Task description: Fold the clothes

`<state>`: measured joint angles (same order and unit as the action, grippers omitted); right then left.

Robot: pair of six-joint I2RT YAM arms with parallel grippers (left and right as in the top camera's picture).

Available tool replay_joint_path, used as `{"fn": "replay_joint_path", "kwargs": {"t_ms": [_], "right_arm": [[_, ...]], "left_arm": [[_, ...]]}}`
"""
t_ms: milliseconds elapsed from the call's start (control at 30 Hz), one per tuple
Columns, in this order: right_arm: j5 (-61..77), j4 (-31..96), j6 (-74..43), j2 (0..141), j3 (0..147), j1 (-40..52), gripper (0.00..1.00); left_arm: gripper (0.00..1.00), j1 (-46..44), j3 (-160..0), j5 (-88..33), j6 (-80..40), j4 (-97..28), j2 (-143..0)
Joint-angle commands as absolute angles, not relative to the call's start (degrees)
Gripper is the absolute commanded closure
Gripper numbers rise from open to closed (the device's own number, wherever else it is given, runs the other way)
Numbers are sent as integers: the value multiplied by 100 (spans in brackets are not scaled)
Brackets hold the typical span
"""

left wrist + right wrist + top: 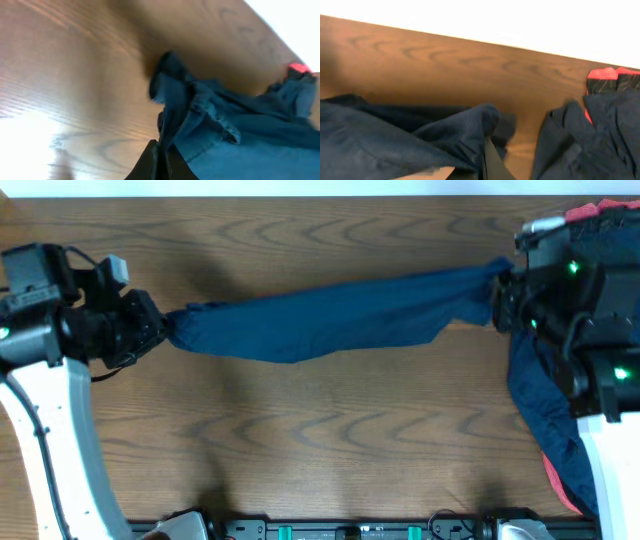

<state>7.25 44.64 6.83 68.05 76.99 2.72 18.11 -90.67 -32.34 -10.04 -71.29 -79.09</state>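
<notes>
Overhead: navy garment point(340, 320) stretched across the table point(330, 450), left gripper point(163, 330) clamped on its 9 o'clock end, right gripper point(497, 295) on the 3 o'clock end. Left wrist: jaws pinch cloth at 6 o'clock. Right wrist: same, other clothes point(600, 135) at 4 o'clock

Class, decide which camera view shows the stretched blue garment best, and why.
The overhead view: it shows the blue garment at full length, stretched between the left gripper and right gripper. The left wrist view shows only one bunched, seamed end; the right wrist view only dark folds of the other end.
</notes>
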Motion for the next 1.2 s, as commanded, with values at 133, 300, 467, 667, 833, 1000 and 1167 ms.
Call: {"fn": "replay_joint_path", "kwargs": {"t_ms": [133, 300, 467, 667, 833, 1000, 1167], "right_arm": [[1068, 4945, 1293, 6652, 7714, 189, 99], [1055, 5319, 1341, 7054, 7714, 189, 99], [1052, 5629, 1387, 7758, 7714, 187, 99], [1061, 5483, 1441, 9041, 7714, 69, 99], [1079, 4171, 878, 10047, 7714, 54, 94], [1166, 3487, 338, 10586, 7714, 54, 16], [1398, 4342, 340, 10193, 7717, 97, 4]], "left_arm": [[94, 1872, -9153, -3520, -1057, -7111, -7465], [94, 1868, -9078, -3492, -1044, -7087, -7467], [94, 1730, -8770, -3439, -1033, -6886, -7658], [94, 1238, -8274, -2842, -1031, -6204, -8075], [94, 690, -7701, -2829, -1033, -4644, -8530], [94, 276, -7518, -1769, -1083, -3811, -9201], [94, 222, -7516, -1588, -1125, -3913, -9625]]}}
